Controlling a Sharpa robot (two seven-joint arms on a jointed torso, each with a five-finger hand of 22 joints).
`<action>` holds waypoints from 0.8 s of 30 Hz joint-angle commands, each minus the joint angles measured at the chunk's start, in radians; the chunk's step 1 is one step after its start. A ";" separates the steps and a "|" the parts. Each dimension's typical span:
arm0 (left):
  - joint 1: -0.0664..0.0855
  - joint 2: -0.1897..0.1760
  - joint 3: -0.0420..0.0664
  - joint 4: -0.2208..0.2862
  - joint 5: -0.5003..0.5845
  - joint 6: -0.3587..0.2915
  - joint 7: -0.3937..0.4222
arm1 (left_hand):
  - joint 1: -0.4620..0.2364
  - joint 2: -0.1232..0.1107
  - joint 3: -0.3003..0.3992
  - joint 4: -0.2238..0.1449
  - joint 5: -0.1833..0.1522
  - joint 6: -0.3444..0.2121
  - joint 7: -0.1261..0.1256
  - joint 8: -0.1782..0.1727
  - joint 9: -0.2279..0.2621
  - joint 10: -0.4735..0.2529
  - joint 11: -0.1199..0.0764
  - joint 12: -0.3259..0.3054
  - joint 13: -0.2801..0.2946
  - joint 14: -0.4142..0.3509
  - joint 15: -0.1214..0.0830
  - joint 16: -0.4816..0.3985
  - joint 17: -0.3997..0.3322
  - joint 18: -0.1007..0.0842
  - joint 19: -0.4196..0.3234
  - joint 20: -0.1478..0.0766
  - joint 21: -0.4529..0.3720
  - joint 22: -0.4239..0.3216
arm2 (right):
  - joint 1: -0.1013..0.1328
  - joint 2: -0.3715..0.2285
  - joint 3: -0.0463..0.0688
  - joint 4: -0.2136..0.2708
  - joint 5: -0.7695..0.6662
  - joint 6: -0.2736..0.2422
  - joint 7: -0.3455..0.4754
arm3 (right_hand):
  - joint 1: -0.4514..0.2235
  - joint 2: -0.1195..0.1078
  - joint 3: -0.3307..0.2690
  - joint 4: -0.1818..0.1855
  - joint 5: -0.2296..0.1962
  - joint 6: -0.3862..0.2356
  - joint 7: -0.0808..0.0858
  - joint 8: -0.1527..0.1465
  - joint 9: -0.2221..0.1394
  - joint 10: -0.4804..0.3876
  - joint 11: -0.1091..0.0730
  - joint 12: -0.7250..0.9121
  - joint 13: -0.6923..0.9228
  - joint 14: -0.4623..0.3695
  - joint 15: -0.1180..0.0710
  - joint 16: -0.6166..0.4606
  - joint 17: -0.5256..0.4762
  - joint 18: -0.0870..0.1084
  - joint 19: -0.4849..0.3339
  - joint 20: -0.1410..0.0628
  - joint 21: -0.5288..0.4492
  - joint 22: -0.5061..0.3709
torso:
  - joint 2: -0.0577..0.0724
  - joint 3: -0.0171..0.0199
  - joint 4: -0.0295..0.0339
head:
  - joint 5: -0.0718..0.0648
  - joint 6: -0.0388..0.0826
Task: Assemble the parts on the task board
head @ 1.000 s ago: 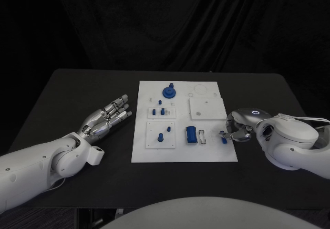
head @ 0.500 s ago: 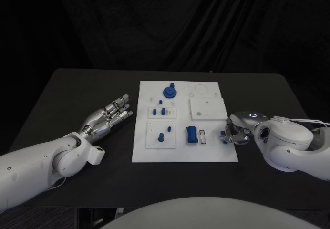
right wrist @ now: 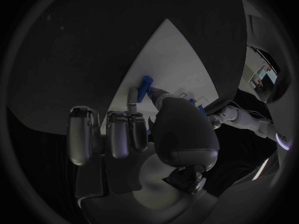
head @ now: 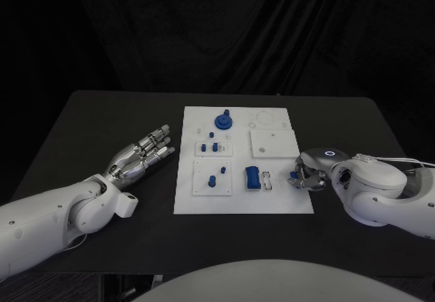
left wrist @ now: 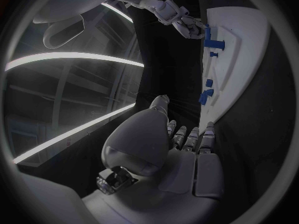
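The task board [head: 243, 201], a flat white rectangular plate, lies at the centre of the matte black counter [head: 100, 119]. Several small blue parts appear seated: a round knobbed part [head: 223, 119] near the far edge, short pegs [head: 209, 148] in a raised white sub-plate, and a rectangular blue block [head: 251, 178] beside a white slotted fixture [head: 268, 180]. A plain white square sub-plate [head: 273, 143] and the circular outlines near the far edge carry no part, so assembly appears partly complete.

The right robot hand [head: 307, 174], silver and metallic, is at the board's right edge with its fingers curled around a small blue part [right wrist: 145, 84]; this part is judged to await insertion.

The left robot hand [head: 143, 154] is released, fingers extended and apart, hovering just left of the board and holding nothing.
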 commanded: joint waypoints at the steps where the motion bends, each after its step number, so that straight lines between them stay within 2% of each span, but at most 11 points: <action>1: -0.002 0.002 0.001 0.001 0.004 0.012 0.018 | -0.004 0.009 0.001 -0.007 0.003 0.000 0.006 0.005 0.001 0.002 0.008 0.005 0.002 0.001 0.007 -0.004 -0.001 0.012 -0.002 0.006 0.004 0.001 | -0.004 0.001 -0.001 -0.003 0.012 -0.033 0.010 | 0.016 0.005 0.008 -0.017 -0.001 0.016 -0.004 -0.012 -0.008 0.104 -0.001 0.003 0.264 0.105 0.004 0.006 0.263 0.000 0.058 0.005 0.002 0.231 | 0.000 -0.0004 -0.0001 | 0.001 0.000; 11: -0.003 -0.001 0.001 0.001 0.004 0.013 0.017 | -0.004 0.010 0.003 -0.008 0.003 0.001 0.007 0.005 0.001 0.002 0.010 0.005 0.002 0.001 0.008 -0.004 -0.001 0.012 -0.001 0.006 0.004 0.002 | -0.005 -0.002 -0.001 0.007 0.108 -0.121 0.040 | 0.031 0.018 0.039 -0.054 -0.001 0.061 -0.010 -0.061 -0.041 0.104 -0.007 0.003 0.264 0.103 -0.002 0.003 0.257 0.000 0.059 0.000 0.003 0.232 | 0.000 0.0002 -0.0015 | 0.003 0.000; 18: -0.004 0.000 0.001 0.001 0.004 0.013 0.019 | -0.004 0.011 0.004 -0.009 0.003 0.001 0.008 0.005 0.001 0.002 0.013 0.005 0.002 0.001 0.008 -0.004 -0.001 0.012 -0.001 0.007 0.004 0.002 | -0.002 -0.013 0.000 0.030 0.297 -0.206 0.076 | 0.031 0.016 0.043 -0.061 -0.002 0.068 -0.011 -0.070 -0.046 0.104 -0.008 0.003 0.264 0.101 -0.003 -0.002 0.246 0.001 0.057 -0.001 0.000 0.230 | 0.000 0.0013 -0.0015 | 0.004 0.000; 24: -0.005 0.002 0.001 0.000 0.004 0.013 0.019 | -0.004 0.011 0.004 -0.009 0.003 0.001 0.008 0.005 0.001 0.002 0.013 0.005 0.002 0.001 0.008 -0.004 -0.001 0.012 -0.001 0.007 0.004 0.002 | 0.023 -0.013 0.001 0.043 0.499 -0.258 0.109 | 0.032 0.016 0.046 -0.066 -0.002 0.070 -0.011 -0.076 -0.050 0.104 -0.009 0.003 0.264 0.100 -0.003 -0.005 0.241 0.002 0.056 -0.002 -0.003 0.229 | 0.000 0.0021 -0.0036 | 0.004 0.000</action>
